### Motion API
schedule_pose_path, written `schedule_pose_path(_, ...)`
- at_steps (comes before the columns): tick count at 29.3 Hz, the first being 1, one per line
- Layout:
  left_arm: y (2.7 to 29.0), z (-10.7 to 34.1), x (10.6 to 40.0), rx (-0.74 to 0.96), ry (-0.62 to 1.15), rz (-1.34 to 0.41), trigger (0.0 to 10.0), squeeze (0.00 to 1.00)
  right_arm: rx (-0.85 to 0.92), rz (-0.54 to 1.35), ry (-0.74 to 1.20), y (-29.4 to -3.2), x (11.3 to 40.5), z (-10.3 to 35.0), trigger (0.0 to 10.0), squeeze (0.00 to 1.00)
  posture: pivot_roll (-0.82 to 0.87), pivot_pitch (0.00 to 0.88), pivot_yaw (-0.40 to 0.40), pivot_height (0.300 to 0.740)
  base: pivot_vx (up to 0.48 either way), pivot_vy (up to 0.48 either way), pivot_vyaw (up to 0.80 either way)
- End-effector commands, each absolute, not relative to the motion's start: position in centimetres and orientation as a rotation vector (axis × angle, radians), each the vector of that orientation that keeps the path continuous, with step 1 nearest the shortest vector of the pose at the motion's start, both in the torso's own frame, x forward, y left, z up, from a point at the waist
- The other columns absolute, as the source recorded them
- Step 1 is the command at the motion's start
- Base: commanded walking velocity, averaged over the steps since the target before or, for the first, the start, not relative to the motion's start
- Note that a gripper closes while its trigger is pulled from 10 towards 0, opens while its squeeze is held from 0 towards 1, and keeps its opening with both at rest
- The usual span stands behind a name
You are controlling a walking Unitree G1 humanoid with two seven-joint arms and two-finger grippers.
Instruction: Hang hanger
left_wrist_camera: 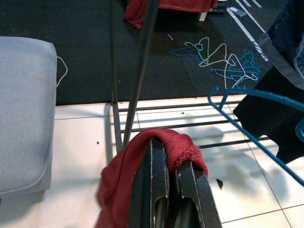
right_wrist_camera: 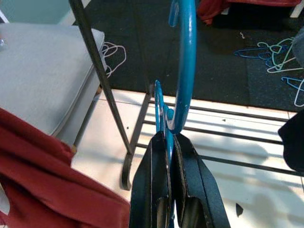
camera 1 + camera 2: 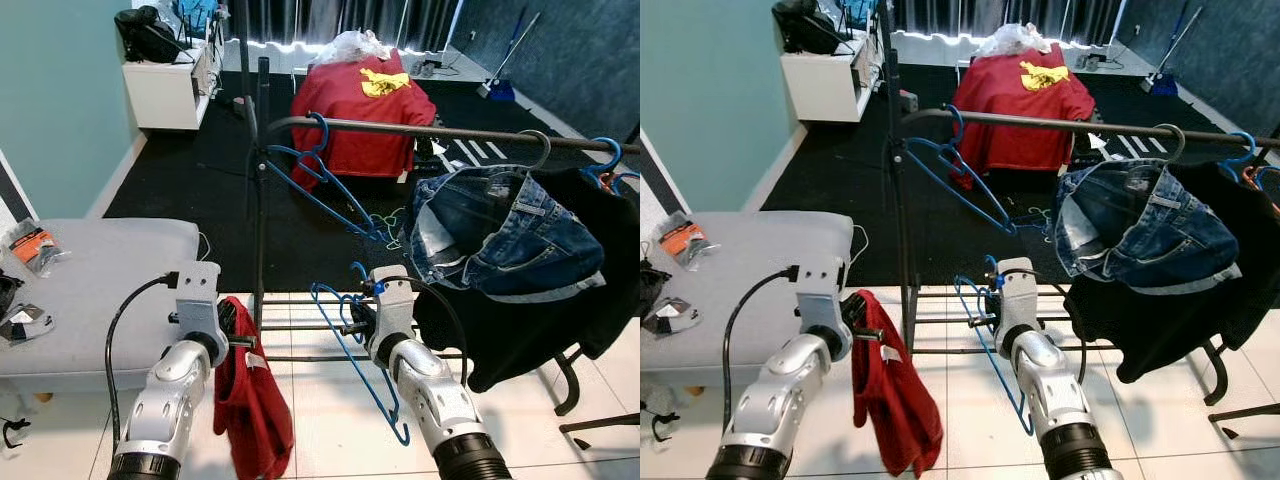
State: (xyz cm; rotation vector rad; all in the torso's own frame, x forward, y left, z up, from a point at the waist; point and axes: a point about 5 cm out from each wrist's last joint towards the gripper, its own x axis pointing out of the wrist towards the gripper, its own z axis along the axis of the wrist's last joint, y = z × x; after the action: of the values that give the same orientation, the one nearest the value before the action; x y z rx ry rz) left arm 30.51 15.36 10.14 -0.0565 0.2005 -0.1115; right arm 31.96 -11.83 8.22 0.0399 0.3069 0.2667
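My right gripper (image 3: 362,312) is shut on the neck of a blue plastic hanger (image 3: 345,345), which hangs down in front of the clothes rack, hook up (image 2: 184,61). My left gripper (image 3: 228,322) is shut on a red garment (image 3: 252,405) that droops below it; the cloth folds over the fingers (image 1: 152,166). The rack's dark top rail (image 3: 400,126) runs across above both grippers. Another blue hanger (image 3: 320,175) hangs empty on the rail near its left post. Blue jeans (image 3: 500,230) and a black garment (image 3: 560,300) hang further right.
A grey cushioned bench (image 3: 95,285) stands at my left. The rack's upright post (image 3: 262,200) and low cross bars (image 3: 310,325) lie just ahead. Loose hangers (image 1: 223,59) lie on the dark carpet. A red-draped chair (image 3: 360,110) stands behind the rack.
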Motion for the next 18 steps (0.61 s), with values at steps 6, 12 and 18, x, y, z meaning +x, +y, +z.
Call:
schedule_pose_path(6,15.02,10.38,30.30,-0.073,0.194,-0.127,10.0,0.00,0.046,0.265,0.292,-12.17,31.90,8.37,10.0,0.00,0.01,0.053,-0.038,0.740,0.000,0.000,0.00)
schedule_pose_path(12,15.05,10.39,30.09,-0.075,0.198,-0.129,10.0,0.00,0.045,0.268,0.296,-12.08,31.85,8.24,10.0,0.00,0.01,0.057,-0.037,0.740,-0.356,0.000,0.00)
schedule_pose_path(18,15.11,10.43,30.05,-0.074,0.201,-0.132,10.0,0.00,0.045,0.266,0.298,-12.05,31.82,8.19,10.0,0.00,0.01,0.060,-0.034,0.740,-0.342,0.000,0.00)
